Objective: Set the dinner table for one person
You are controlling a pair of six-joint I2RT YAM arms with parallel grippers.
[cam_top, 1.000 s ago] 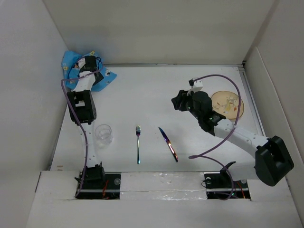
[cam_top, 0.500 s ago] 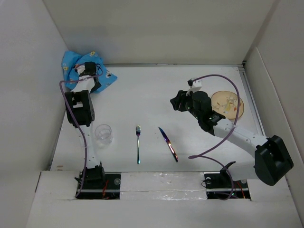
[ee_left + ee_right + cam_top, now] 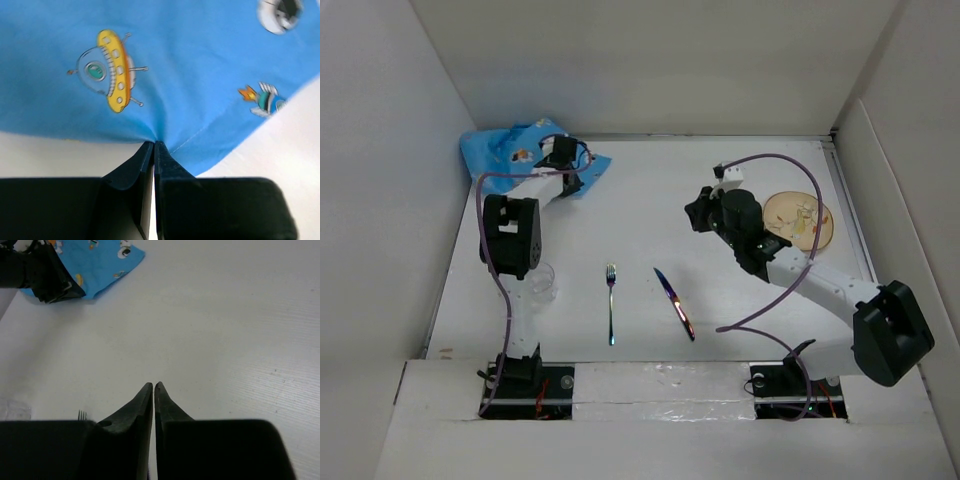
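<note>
**Cloth pinched by one fold, with a glass under the elbow**

Slippage looks like the first risk. The left end effector (image 3: 154,143) has its jaws clamped together on a small gathered fold of the blue cloth placemat printed with cartoon spaceships (image 3: 175,60), so a quick pull could tear it free or drag it in a bunch. That placemat lies rumpled in the far left corner of the large flat white rectangular surface (image 3: 640,190), partly riding up against the wall. The second worry is the clear plastic drinking glass (image 3: 544,286). The left arm's elbow hangs right over it, so I judge a swing toward the middle could tip it. A trailing cloth edge might also catch the iridescent metal fork (image 3: 611,300) or the iridescent metal knife (image 3: 673,302) lying nearer the front.

The left arm stretches from its base to that far corner, wrist turned rightward. The right arm reaches diagonally across the right half. The right end effector (image 3: 153,385) hovers over bare surface with its jaws together on nothing, just left of the round tan patterned plate (image 3: 798,220).
</note>
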